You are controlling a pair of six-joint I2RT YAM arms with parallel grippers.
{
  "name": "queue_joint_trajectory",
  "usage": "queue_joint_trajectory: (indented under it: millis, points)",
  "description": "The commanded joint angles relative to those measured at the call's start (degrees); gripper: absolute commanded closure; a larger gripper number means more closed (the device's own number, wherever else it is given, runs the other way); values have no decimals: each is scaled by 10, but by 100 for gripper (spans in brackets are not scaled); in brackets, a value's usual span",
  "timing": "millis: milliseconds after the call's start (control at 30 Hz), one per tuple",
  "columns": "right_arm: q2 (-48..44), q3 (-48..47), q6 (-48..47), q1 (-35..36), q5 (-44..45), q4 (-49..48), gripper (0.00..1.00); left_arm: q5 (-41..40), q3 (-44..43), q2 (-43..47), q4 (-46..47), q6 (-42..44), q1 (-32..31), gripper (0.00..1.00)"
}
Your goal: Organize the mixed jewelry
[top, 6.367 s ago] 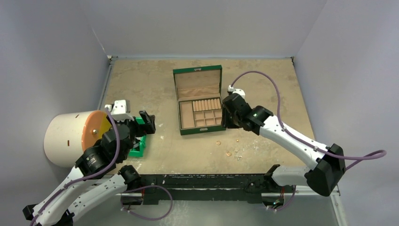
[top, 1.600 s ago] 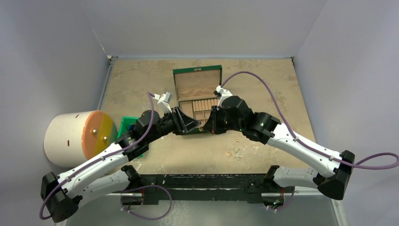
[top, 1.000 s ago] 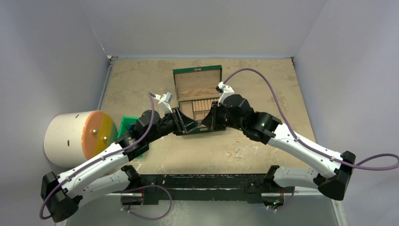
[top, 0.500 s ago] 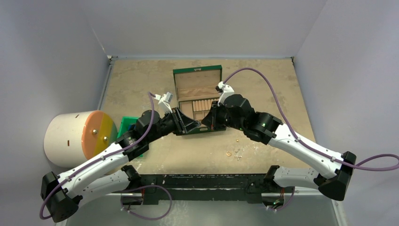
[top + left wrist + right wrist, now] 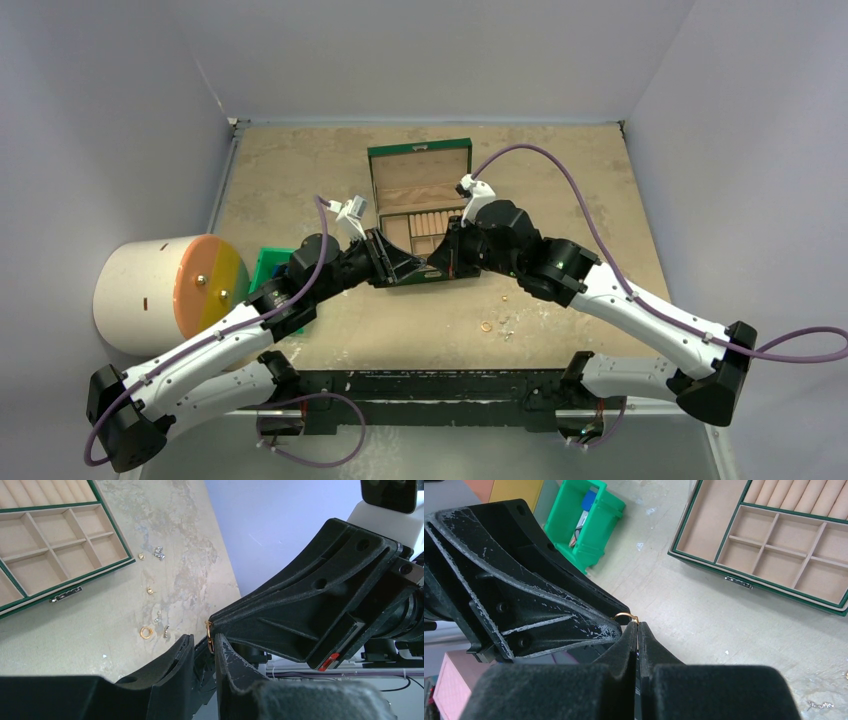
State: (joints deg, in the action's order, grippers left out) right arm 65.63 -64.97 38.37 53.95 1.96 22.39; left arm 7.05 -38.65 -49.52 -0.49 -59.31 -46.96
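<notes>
Sticking out from the very tips of the right end effector (image 5: 638, 626), a small thin gold ring (image 5: 626, 616) hangs in the air above the bench (image 5: 300, 170), over the near edge of the open green jewellery box (image 5: 420, 190). That end effector is fully closed, with the ring nipped between its pads.

The left end effector (image 5: 204, 642) meets it tip to tip. Its two black fingers stand a narrow gap apart, and the ring sits at the mouth of that gap, close against one finger; whether they press on it I cannot tell.

Down on the bench, off the box's front right corner and nearer the arms, lie the loose pieces: another gold ring (image 5: 145, 632), two smaller gold bits (image 5: 149, 590), a little bunched silver chain (image 5: 159, 552) and a few silver specks (image 5: 159, 616).

Left of the box, a small green plastic bin (image 5: 610, 511) holds dark items. Just beside it, at the bench's left edge, lies a white cylinder with an orange and yellow face (image 5: 150, 295).
</notes>
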Motion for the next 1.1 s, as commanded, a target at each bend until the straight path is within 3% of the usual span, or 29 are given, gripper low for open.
queue_joint_trajectory:
  millis: [0, 200, 367, 567, 767, 933, 1067]
  points:
    - [0, -16, -14, 2, -11, -9, 100, -5, -3, 2, 27, -5, 0, 79]
    - [0, -15, -17, 2, -15, -9, 100, -9, -3, 2, 26, -5, 0, 86]
    - [0, -14, -21, 2, -18, -11, 100, -10, -3, 1, 26, -6, 0, 99]
    - [-7, -12, -26, 2, -18, -22, 100, -18, -3, 6, 24, -6, 0, 100]
    - [-28, -15, -27, 1, -30, -32, 73, -30, -12, 20, 7, 9, 0, 100]
    - [-41, -35, -31, 1, -57, -5, 64, -24, -15, 34, 6, 22, 1, 100]
    - [-33, -57, -49, -5, -81, 8, 62, -35, -17, 57, -25, 42, 1, 100]
